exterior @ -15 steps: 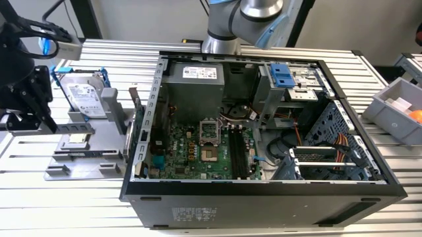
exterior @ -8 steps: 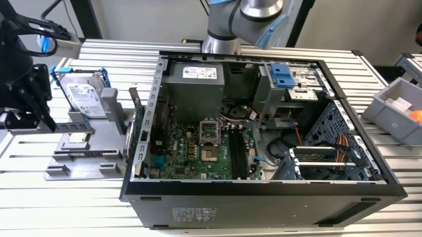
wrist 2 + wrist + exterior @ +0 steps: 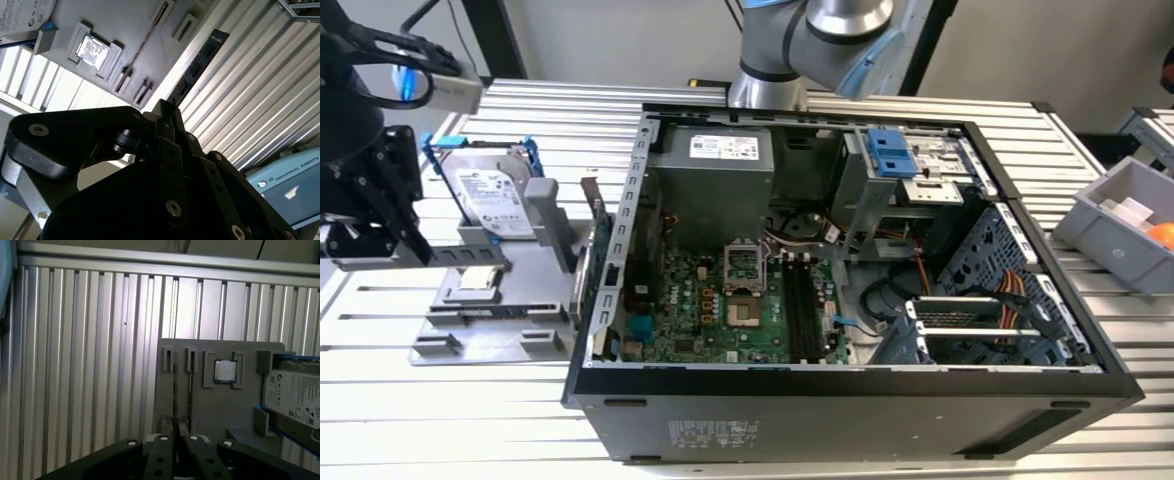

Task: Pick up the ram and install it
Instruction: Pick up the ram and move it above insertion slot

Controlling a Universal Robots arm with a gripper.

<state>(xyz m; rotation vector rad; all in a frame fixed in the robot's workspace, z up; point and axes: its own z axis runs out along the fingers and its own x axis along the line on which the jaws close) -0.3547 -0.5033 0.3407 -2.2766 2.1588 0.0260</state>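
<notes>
One hand (image 3: 165, 107), mine: clenched on one ram (image 3: 200, 65), at the exterior view's left, over the ribbed worktop (image 3: 260, 100). One grey holder (image 3: 210, 410) just beyond, bearing one CPU chip (image 3: 225, 370) and one hard drive (image 3: 295, 395). One open computer case (image 3: 854, 400), further right.

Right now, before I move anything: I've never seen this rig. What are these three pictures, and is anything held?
This is one robot arm over a ribbed metal table. The exterior view watches the whole scene from off the arm; both wrist views ride on the arm and look past its black jaws. On the table stands an open computer case, and at the exterior view's left a grey tray with a hard drive and a CPU chip. The jaws are closed on the ram, a thin dark stick of chips.
</notes>
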